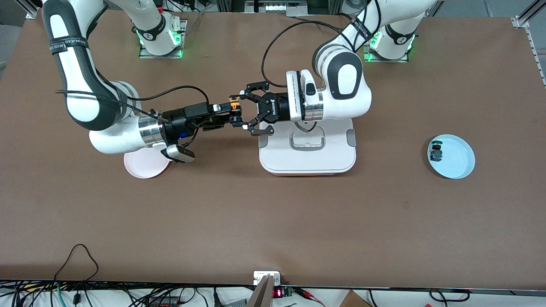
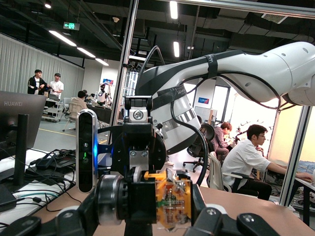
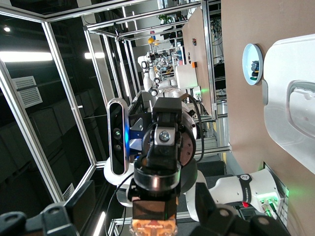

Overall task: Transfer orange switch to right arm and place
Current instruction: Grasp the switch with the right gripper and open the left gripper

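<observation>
The orange switch [image 1: 233,103] hangs in the air between the two grippers, over bare table beside the white box. My left gripper [image 1: 241,111], with black open-link fingers, spans it end to end. In the left wrist view its pads [image 2: 198,202] lie against the ends of the switch [image 2: 167,201]. My right gripper [image 1: 228,116], slim and black on the silver wrist, reaches in around the switch's black body. In the right wrist view the switch [image 3: 153,216] sits between the right gripper's fingers [image 3: 209,209], which stand apart from it.
A white lidded box [image 1: 307,164] lies under the left wrist. A pink plate [image 1: 143,168] lies under the right arm. A light blue plate [image 1: 460,164] toward the left arm's end holds the blue-and-green switch [image 1: 436,152].
</observation>
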`<state>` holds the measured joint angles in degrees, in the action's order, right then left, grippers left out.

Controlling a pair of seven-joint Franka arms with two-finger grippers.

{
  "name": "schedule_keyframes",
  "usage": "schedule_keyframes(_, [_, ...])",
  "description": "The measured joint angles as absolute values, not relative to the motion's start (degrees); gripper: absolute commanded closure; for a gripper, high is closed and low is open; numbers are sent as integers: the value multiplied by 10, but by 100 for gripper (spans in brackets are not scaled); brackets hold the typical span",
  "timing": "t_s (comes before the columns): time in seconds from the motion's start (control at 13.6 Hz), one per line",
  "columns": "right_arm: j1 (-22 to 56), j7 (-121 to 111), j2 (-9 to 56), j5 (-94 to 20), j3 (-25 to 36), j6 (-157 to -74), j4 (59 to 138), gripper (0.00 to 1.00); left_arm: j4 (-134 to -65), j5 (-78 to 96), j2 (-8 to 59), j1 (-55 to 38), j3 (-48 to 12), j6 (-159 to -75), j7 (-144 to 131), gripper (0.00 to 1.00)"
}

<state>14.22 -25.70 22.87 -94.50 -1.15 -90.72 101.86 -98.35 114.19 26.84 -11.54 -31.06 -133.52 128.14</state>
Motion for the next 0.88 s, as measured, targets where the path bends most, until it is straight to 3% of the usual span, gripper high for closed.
schedule_keyframes(0.15, [142,-257,228,-945,-12,-906,1019,43,-983,1142,268,-115,-311,-1335,1281,93])
schedule_keyframes(0.37, [142,-258,228,-940,-11,-905,1019,69,-982,1143,268,-115,-311,-1335,1281,93])
schedule_keyframes(0.44, [142,-262,228,-938,-11,-905,1019,94,-981,1145,267,-115,-311,-1334,1281,93])
schedule_keyframes(0.59, [142,-265,227,-937,-10,-905,1019,94,-981,1146,267,-115,-311,-1334,1281,86])
schedule_keyframes(0.66, [142,-265,227,-937,-10,-905,1019,94,-981,1146,267,-115,-311,-1334,1281,49])
schedule_keyframes(0.74, [142,-265,227,-937,-10,-905,1019,94,-981,1146,267,-115,-311,-1334,1281,2])
schedule_keyframes(0.88, [143,-265,227,-937,-11,-904,1019,96,-981,1146,268,-115,-311,-1335,1282,0])
